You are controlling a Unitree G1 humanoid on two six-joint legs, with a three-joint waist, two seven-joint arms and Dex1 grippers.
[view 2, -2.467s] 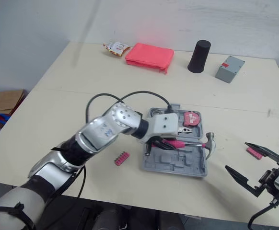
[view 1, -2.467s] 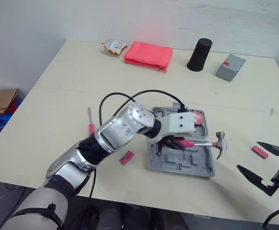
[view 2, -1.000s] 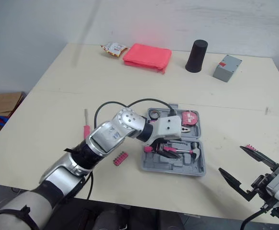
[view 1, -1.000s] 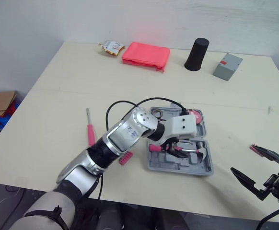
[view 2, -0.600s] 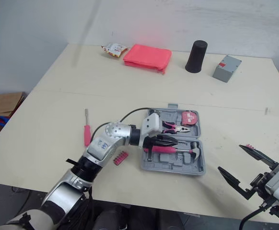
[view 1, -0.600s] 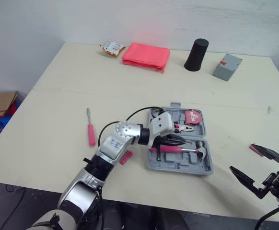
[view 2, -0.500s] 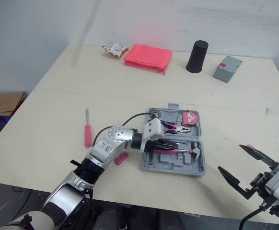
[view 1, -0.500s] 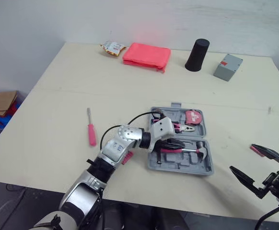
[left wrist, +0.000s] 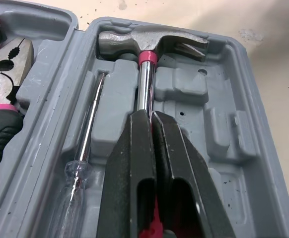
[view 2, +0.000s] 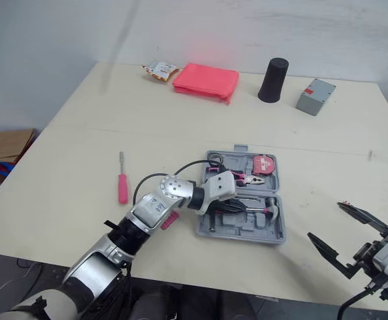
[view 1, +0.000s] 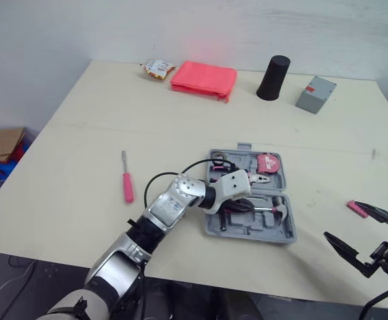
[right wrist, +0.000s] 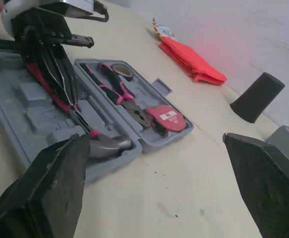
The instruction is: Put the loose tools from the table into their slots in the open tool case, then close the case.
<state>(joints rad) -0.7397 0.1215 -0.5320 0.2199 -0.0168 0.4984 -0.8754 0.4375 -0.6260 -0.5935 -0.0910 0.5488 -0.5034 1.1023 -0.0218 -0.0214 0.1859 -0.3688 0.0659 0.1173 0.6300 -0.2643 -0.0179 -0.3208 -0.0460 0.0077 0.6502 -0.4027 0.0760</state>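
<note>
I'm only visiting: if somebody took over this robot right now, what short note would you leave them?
Left gripper: shut, empty, over the hammer, which lies in its slot in the open tool case.
Right gripper: open, holding nothing, by the table's near right edge.
Done: hammer, pliers and tape measure are in the case.
Left: pink screwdriver, left bit holder and right bit holder lie on the table; slot them, close the case.
</note>
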